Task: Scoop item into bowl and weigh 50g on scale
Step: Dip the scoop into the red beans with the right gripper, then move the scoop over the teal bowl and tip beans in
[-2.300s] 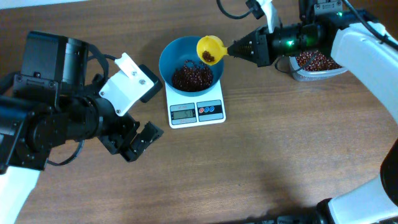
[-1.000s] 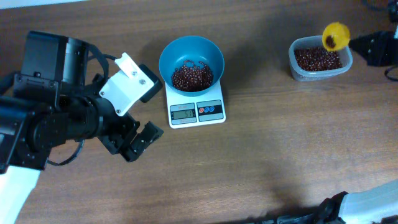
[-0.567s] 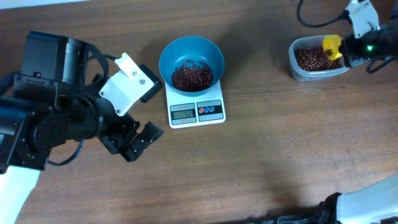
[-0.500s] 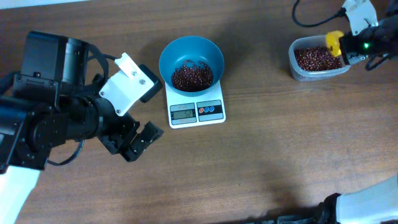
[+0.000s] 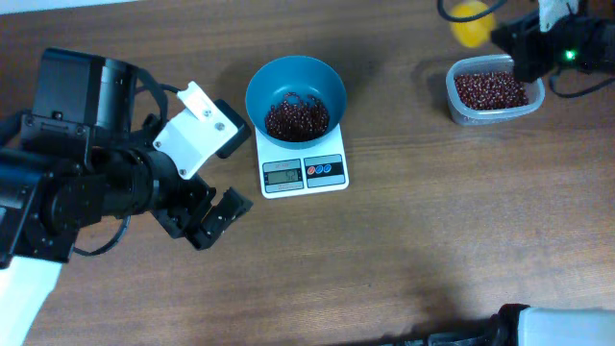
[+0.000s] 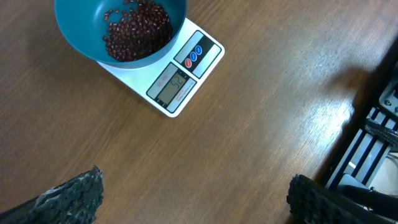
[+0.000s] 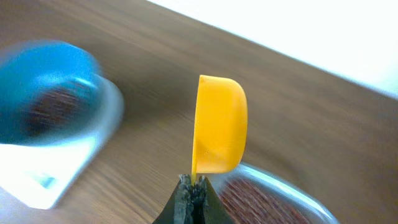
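**A:** Starting at the left, how does the left gripper (image 5: 213,217) stand?

**B:** Spread wide above the brown wooden desk (image 5: 404,250), holding nothing. Next along, the round, deep blue plastic bowl (image 5: 264,82) sits on the small white rectangular digital scale (image 5: 303,183), with glossy reddish-brown beans (image 5: 296,118) heaped inside.

**A:** How would those handle?

**B:** Hard and smooth, and likely to roll and scatter. I'd carry them level in the rounded yellow plastic scoop (image 7: 219,124), taken by its thin handle.

**A:** Further right?

**B:** The right gripper (image 7: 193,186) pinches that handle. The scoop is tipped on its side near the clear plastic tub (image 5: 461,115) of more beans.
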`<state>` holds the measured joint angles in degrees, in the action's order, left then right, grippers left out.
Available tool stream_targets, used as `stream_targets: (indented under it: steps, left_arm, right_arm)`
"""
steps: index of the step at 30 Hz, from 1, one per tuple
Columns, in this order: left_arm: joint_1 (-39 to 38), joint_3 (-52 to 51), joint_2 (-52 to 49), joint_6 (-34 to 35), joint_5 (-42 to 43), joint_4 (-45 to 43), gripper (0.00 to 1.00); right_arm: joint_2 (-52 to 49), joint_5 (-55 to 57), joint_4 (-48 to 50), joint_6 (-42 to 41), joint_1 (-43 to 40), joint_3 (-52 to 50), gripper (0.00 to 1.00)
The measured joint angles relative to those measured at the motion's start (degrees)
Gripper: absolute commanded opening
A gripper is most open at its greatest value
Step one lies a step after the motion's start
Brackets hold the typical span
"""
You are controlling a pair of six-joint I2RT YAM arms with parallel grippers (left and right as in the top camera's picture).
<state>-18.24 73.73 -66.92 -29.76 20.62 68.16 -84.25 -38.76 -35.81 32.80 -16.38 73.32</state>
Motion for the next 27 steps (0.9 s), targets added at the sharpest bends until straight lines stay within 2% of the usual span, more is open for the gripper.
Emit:
stream_targets:
  steps: [3, 6, 13, 20, 27]
  left_arm:
    - [0.0, 0.0, 0.0, 0.0, 0.0, 0.0, 0.98]
    - [0.0, 0.0, 0.0, 0.0, 0.0, 0.0, 0.98]
    - [0.0, 0.0, 0.0, 0.0, 0.0, 0.0, 0.98]
    - [0.0, 0.0, 0.0, 0.0, 0.0, 0.0, 0.98]
    - [0.0, 0.0, 0.0, 0.0, 0.0, 0.0, 0.98]
  right_arm:
    - [-0.1, -4.9, 1.1, 0.0, 4.9, 0.0, 0.04]
    - [-1.9, -4.3, 3.4, 0.0, 12.7, 0.0, 0.04]
    - [-9.8, -3.7, 8.5, 0.0, 23.2, 0.0, 0.04]
    - [-17.0, 4.3, 12.5, 0.5, 29.1, 0.0, 0.04]
    - [-17.5, 10.8, 12.5, 5.2, 32.0, 0.0, 0.04]
